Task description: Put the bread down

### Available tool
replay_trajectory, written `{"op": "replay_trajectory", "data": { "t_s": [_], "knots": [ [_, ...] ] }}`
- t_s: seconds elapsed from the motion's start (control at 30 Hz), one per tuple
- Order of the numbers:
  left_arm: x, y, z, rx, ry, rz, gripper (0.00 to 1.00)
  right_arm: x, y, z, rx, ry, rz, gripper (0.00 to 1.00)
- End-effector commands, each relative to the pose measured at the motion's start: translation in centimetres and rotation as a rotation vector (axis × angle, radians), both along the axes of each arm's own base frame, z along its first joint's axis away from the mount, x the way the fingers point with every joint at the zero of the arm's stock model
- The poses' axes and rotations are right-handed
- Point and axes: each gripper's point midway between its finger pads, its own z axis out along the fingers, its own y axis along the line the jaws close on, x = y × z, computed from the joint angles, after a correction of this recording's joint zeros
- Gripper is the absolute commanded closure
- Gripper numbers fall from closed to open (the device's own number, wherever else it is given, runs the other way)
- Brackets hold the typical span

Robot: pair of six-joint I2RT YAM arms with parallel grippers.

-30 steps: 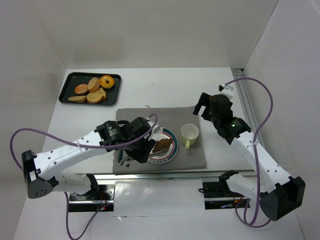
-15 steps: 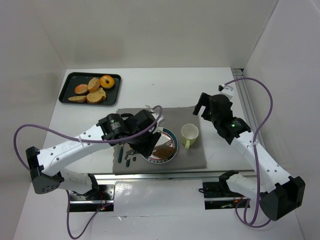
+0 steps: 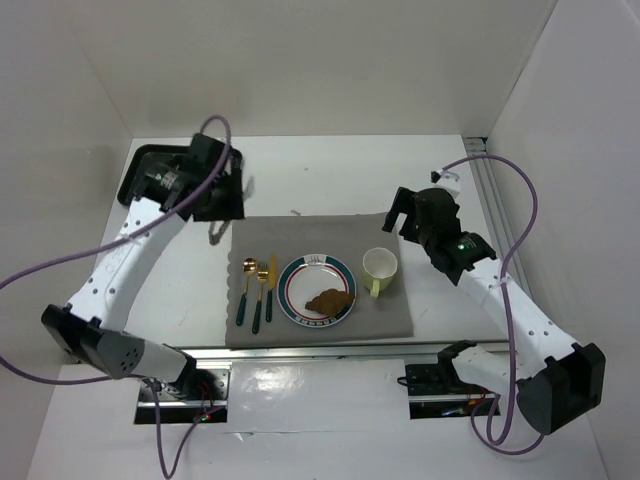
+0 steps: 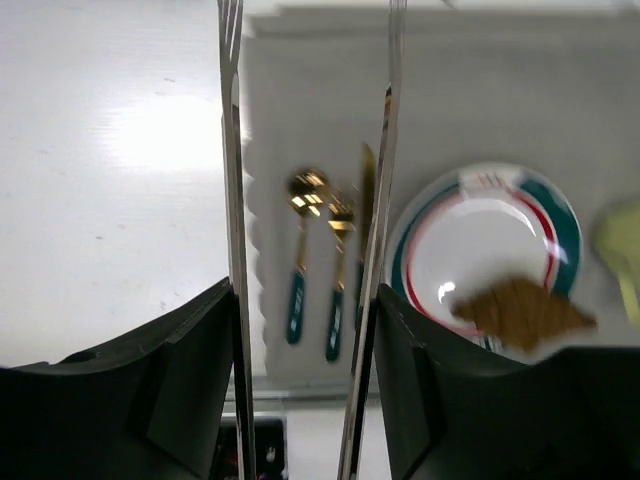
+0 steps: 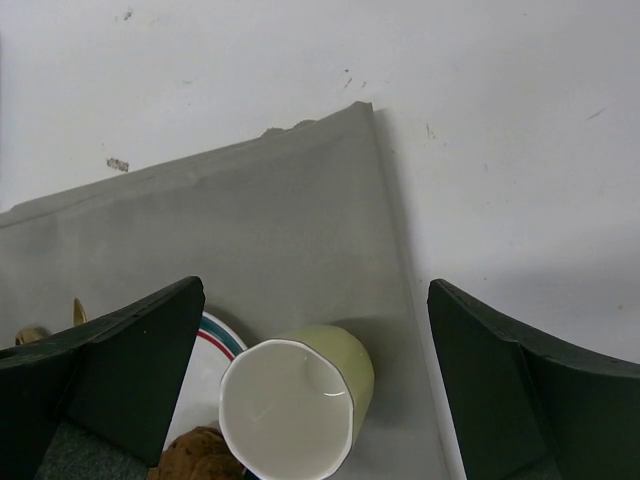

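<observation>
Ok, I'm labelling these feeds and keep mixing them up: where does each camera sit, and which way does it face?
Top external: above and behind the bases, looking down on the table; both arms show.
Left wrist: raised far-left, facing down at placemat, cutlery and plate; left fingers show.
Right wrist: low, facing cup and placemat corner; right fingers show.
Shared: all see the plate, bread and cup.

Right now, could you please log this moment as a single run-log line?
bread: on plate | left claw: open, empty, away from plate | right claw: open, empty, near cup | step: bread placed
</observation>
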Motion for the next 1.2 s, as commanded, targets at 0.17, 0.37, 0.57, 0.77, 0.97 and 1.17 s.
{"op": "replay_trajectory", "data": {
  "t_s": [0.17,0.37,0.57,0.77,0.97,1.17],
  "knots": [
    [11.0,10.3,-0.4,0.04,-0.082,0.262,0.37,0.2,0.9,0.4,0.027,-0.027,0.036,0.0],
    [15.9,14.2,-2.8,0.167,-0.021,0.345,0.36,0.7,1.4,-0.4,0.011,0.016,0.055,0.0],
    [19.7,16.6,-4.9,0.197,0.003,0.375,0.36,1.2,1.2,-0.3,-0.001,0.015,0.037,0.0],
    [21.7,17.9,-8.2,0.25,0.035,0.4,0.37,1.7,1.4,-0.4,-0.013,0.024,0.041,0.0],
    [22.4,17.9,-11.2,0.207,0.097,0.379,0.37,1.8,1.5,-0.7,-0.009,0.033,0.037,0.0],
    [22.5,18.3,-12.2,0.208,0.107,0.388,0.41,2.2,1.7,-0.8,-0.009,0.034,0.036,0.0]
  ]
}}
